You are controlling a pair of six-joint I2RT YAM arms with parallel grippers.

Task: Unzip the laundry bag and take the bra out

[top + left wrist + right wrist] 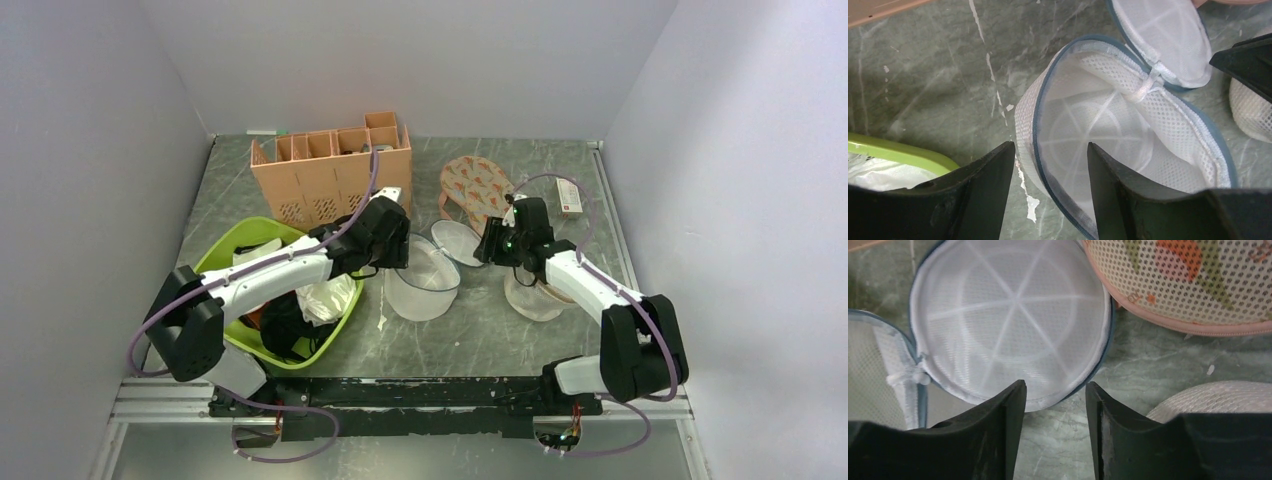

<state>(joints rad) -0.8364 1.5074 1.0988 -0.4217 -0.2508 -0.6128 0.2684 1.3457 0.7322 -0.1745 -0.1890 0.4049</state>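
Note:
The white round mesh laundry bag [422,283] stands unzipped at the table's middle, its lid [456,241] folded back to the right and lying flat. In the left wrist view the bag [1108,125] shows only bare mesh inside; I see no bra in any view. My left gripper [402,263] is open, its fingers either side of the bag's near-left rim [1050,147]. My right gripper [488,246] is open and empty just off the lid's edge [1055,385]; the lid [1013,315] fills the upper left of that view.
A green basin [222,258] at left holds white and black garments. A tan slotted crate [330,180] stands behind. A flower-patterned mesh bag [475,185] lies at back right. A cream mesh bag [535,298] sits under my right arm. A small white box [570,197] is at far right.

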